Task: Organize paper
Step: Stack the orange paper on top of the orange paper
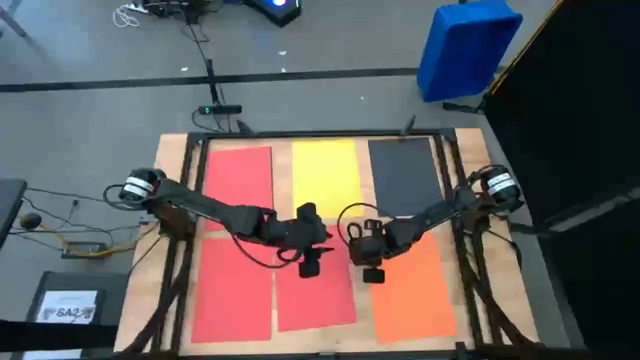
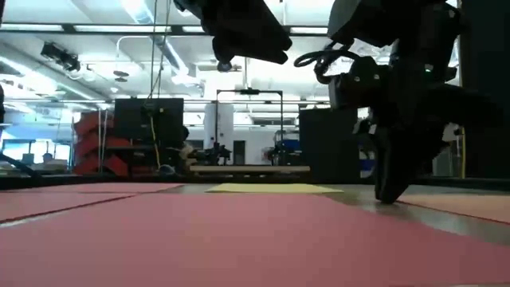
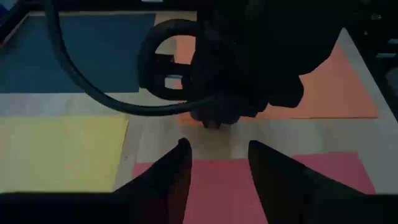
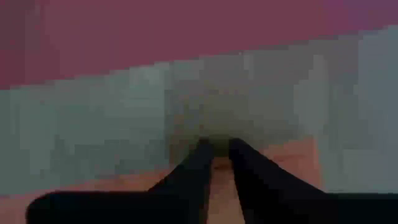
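two end effectors over six coloured sheets on a bench

bench [image 1: 172, 215]: wooden top with dark rails along its edges, filling the lower centre of the high view.

paper, upper row in the high view, left to right: red sheet [image 1: 238, 185], yellow sheet [image 1: 326, 177], dark grey sheet [image 1: 403, 175], each lying flat and apart from its neighbours with bare wood between.

paper, lower row, left to right: second red sheet [image 1: 232, 290], third red sheet [image 1: 316, 295], orange sheet [image 1: 412, 292]. the two red ones lie just beside each other; the orange one sits apart at the lower right.

left end effector [image 3: 217, 165]: at the middle of the high view, raised over the upper edge of the third red sheet. its fingers stand partly apart with nothing between them; the left wrist view shows bare wood and red paper in the gap.

right end effector [image 4: 219, 163]: just right of centre in the high view, tip down at the upper left corner of the orange sheet. its fingers are nearly together; in the right wrist view orange paper shows at the tips, but whether any of it is pinched i cannot tell.

blue bin [image 1: 466, 48]: on the floor, upper right of the high view, off the bench.

dark box with a white label [image 1: 68, 305]: lower left of the high view, off the bench.
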